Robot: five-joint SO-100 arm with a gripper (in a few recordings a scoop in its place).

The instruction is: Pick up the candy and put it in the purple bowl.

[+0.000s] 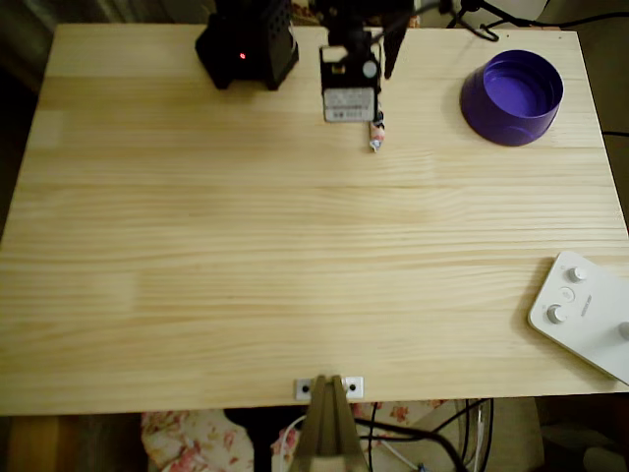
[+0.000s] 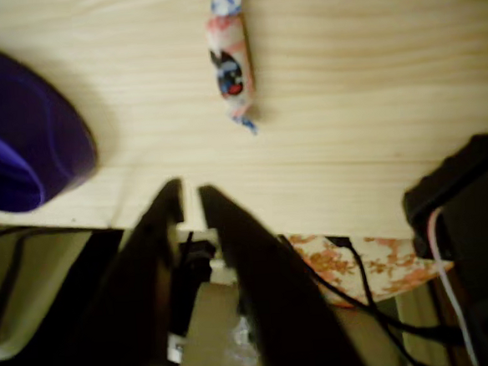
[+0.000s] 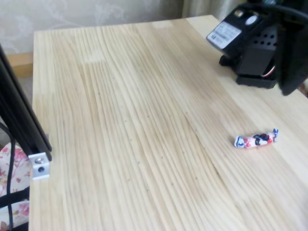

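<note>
The candy (image 1: 375, 133) lies flat on the wooden table near its far edge, a slim pinkish sweet with a dark mark and twisted ends, also seen in the wrist view (image 2: 230, 62) and the fixed view (image 3: 255, 140). The purple bowl (image 1: 512, 96) stands upright to the right of it in the overhead view and shows as a dark purple wall (image 2: 23, 140) at the wrist view's left. My gripper (image 2: 190, 195) hovers above the table's far edge, short of the candy. Its two dark fingers are nearly together with nothing between them. From overhead the gripper (image 1: 390, 67) is just up from the candy.
The arm's black base (image 1: 248, 44) sits at the far edge, left of the candy. A white device with knobs (image 1: 585, 315) lies at the front right corner. A clamp (image 1: 329, 388) grips the front edge. Bare wood (image 1: 295, 246) spans the middle.
</note>
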